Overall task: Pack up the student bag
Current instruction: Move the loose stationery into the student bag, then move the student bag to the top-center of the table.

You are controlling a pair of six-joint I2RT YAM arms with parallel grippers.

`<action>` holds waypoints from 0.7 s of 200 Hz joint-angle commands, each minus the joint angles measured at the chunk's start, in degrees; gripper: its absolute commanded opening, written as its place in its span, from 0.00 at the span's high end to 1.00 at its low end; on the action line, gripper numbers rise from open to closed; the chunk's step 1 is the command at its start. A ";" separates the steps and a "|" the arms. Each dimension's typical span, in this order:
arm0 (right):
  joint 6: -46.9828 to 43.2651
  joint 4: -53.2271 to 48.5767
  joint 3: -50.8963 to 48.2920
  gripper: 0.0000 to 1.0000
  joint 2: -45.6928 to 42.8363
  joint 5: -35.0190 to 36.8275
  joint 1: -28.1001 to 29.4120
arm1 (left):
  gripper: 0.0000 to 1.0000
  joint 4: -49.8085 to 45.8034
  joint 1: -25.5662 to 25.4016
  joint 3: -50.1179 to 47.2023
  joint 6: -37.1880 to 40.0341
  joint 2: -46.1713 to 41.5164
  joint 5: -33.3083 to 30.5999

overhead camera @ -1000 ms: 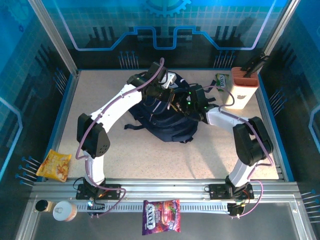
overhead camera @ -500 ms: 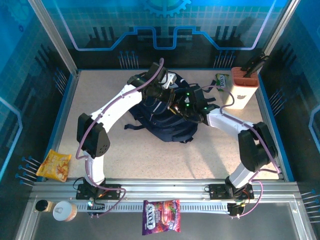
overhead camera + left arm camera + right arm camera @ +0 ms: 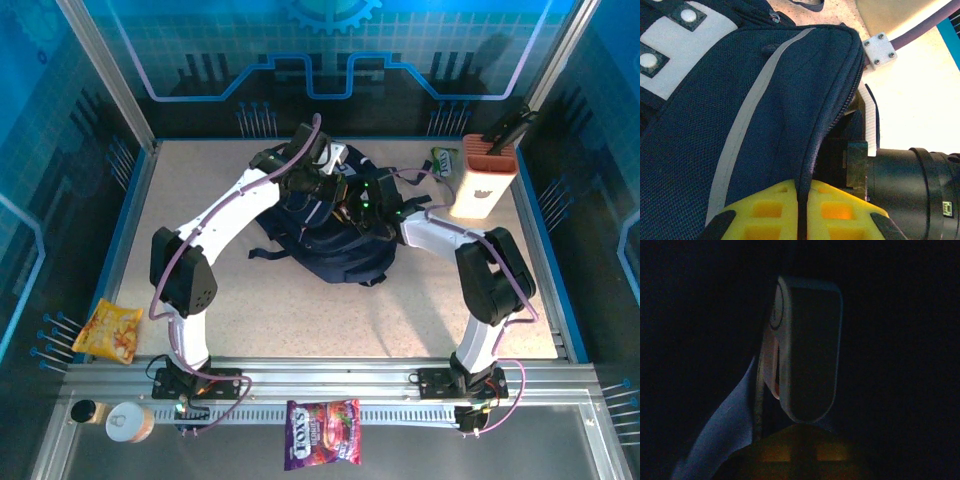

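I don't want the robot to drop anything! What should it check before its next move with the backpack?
1. The left gripper pinches the student bag at its zipper edge: ok.
2. Flap lifted, leaving room beneath for the other arm: ok.
3. The right gripper is shut, in the dark under the flap: ok.
4. What it holds: cannot tell.
5. The yellow snack bag and the candy bag packed: not ok, both lie outside.

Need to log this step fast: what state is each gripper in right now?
Left gripper: shut on the student bag at its opening's edge.
Right gripper: shut; too dark to tell if it holds anything.
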 commanded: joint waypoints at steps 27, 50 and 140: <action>-0.90 -1.51 -9.74 0.92 -12.58 0.17 -2.10 | 0.82 3.96 0.04 -1.76 -0.74 -4.96 4.97; -3.29 -9.42 -16.32 0.84 -21.74 5.40 -2.65 | 0.75 4.52 0.05 -3.86 -0.62 -5.57 6.42; -12.58 -19.46 -20.50 0.47 -36.47 11.64 -2.92 | 0.41 13.43 7.31 -25.83 -15.73 -16.51 10.62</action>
